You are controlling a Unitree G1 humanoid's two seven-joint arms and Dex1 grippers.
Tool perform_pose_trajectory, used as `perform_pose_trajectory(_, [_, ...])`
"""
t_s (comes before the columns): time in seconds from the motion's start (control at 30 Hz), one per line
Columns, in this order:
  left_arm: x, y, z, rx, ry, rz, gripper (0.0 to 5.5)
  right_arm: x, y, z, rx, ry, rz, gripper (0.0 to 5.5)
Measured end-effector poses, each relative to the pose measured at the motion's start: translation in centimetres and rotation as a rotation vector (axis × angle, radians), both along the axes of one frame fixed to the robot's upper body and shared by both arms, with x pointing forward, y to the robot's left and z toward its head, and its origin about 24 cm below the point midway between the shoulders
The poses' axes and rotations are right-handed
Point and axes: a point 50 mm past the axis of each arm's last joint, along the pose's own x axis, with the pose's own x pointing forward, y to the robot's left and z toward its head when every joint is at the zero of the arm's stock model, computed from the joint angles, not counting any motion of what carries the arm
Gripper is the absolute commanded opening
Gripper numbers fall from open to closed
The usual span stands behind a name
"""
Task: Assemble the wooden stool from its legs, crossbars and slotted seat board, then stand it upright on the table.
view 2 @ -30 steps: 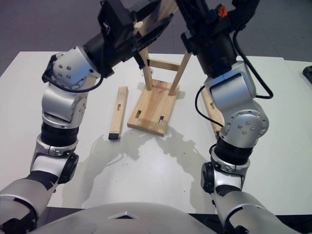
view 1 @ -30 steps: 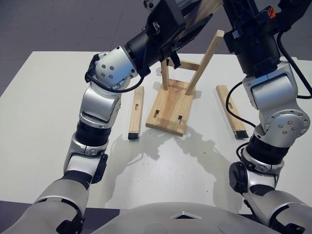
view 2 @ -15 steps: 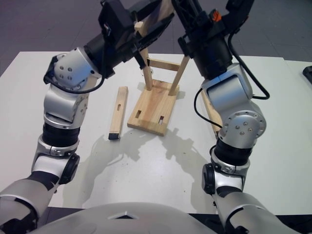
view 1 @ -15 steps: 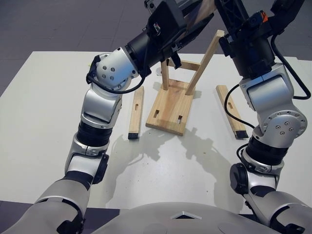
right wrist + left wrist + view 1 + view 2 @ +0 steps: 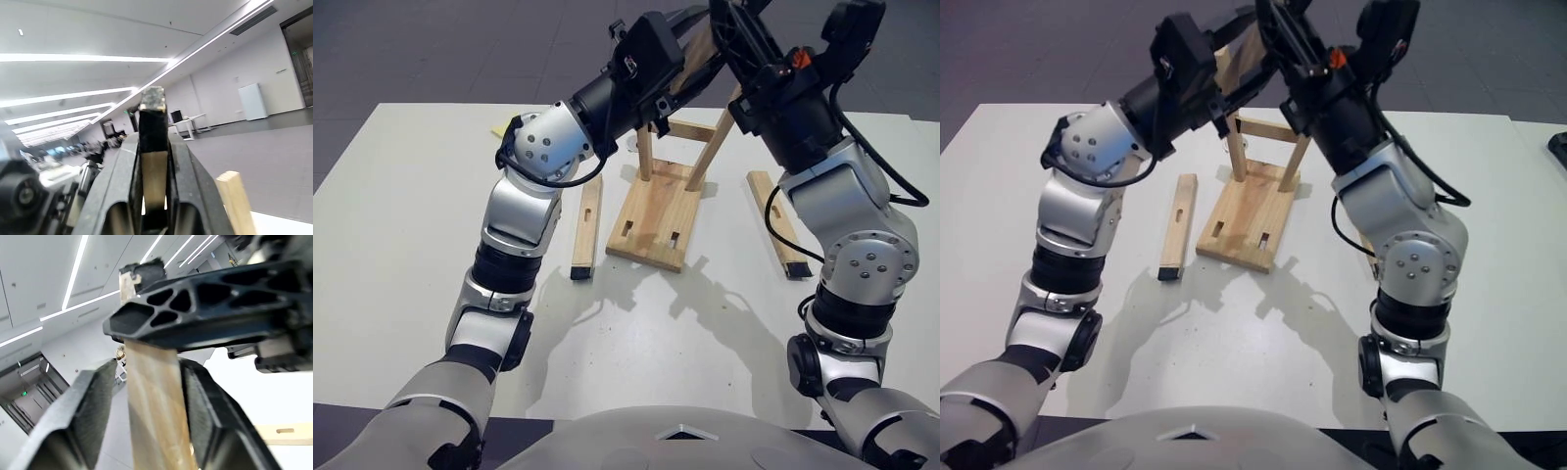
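Note:
The slotted seat board (image 5: 651, 220) lies flat on the white table (image 5: 401, 245). Two legs (image 5: 644, 152) (image 5: 717, 137) stand in its far slots, joined by a crossbar (image 5: 690, 129). High above the far end of the board, my left gripper (image 5: 149, 367) is shut on another wooden leg (image 5: 156, 406). My right gripper (image 5: 153, 127) is shut on the same leg near its dark-tipped end (image 5: 152, 98). In the head views the two grippers (image 5: 690, 44) (image 5: 732, 22) meet there, and they hide most of the held leg.
One loose wooden leg (image 5: 588, 227) lies left of the board and another (image 5: 776, 223) lies to its right. The table's near half and far left side are bare. Dark floor lies beyond the far edge.
My right arm has swung left and brought its gripper against the left one at the held leg. The left arm has dipped slightly. The board and loose legs have not moved.

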Motion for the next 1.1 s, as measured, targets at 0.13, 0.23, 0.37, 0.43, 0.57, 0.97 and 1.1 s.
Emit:
perform_pose_trajectory(0.13, [0.3, 0.4, -0.2, -0.024, 0.091, -0.022, 3.56, 0.7, -1.1, -0.3, -0.073, -0.028, -0.093, 0.42])
perform_pose_trajectory(0.23, [0.2, 0.6, -0.8, 0.004, 0.142, -0.036, 4.01, 1.6, -2.4, -0.2, -0.069, -0.033, -0.179, 0.42])
perform_pose_trajectory(0.37, [0.3, 1.4, -3.1, -0.003, 0.259, 0.0, 4.65, 2.4, -5.6, 1.4, 0.001, -0.084, -0.33, 0.42])
perform_pose_trajectory(0.43, [0.9, 3.0, -3.4, -0.131, 0.318, 0.092, 5.08, 2.3, -8.2, 2.2, -0.032, -0.163, -0.487, 0.42])
perform_pose_trajectory(0.57, [3.0, 8.2, -2.9, -0.529, 0.394, 0.372, 5.4, 1.8, -12.9, -0.6, -0.357, -0.168, -0.826, 0.42])
perform_pose_trajectory(0.97, [4.8, 13.3, -4.7, -0.815, 0.439, 0.733, 5.4, 0.7, -17.5, -13.1, -0.172, 0.397, -0.738, 0.42])
perform_pose_trajectory(1.1, [4.8, 12.8, -5.1, -0.894, 0.503, 0.657, 5.4, 1.2, -17.3, -13.9, -0.062, 0.4, -0.622, 0.42])
